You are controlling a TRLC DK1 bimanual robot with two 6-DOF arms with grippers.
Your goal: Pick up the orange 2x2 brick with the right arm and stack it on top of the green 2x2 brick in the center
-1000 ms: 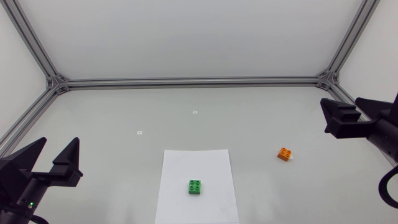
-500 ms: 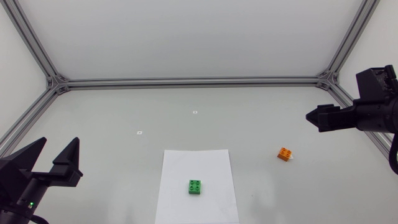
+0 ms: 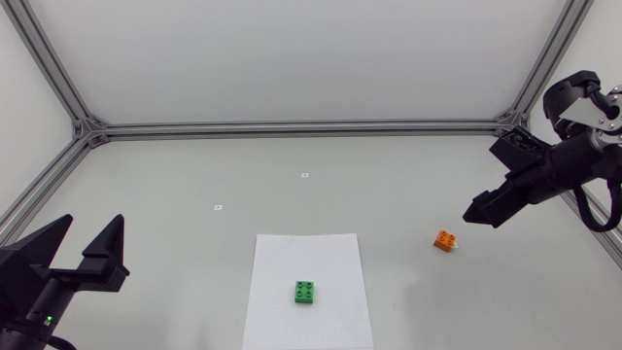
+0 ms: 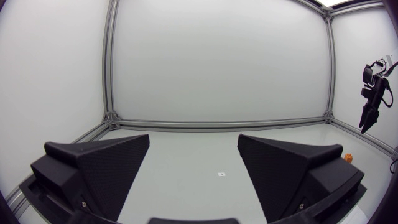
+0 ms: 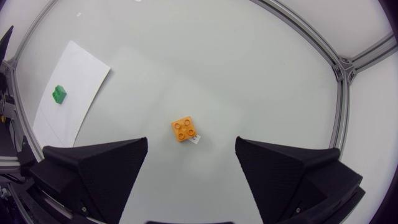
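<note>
One hazard | right hand [image 3: 474,215] spread, above small orange plastic 2x2 brick [image 3: 446,239], not touching | brick lies skewed to fingers [image 5: 93,171]; closing could twist it away.

You are looking at a pale grey tabletop [image 3: 389,185] that is lying under even, soft light. White panels [image 3: 292,58] are enclosing it, and silver frame rails [image 3: 292,127] are running along their lower edges, meeting at a corner bracket [image 3: 89,129] well ahead of the left tool [image 3: 94,224].
</note>
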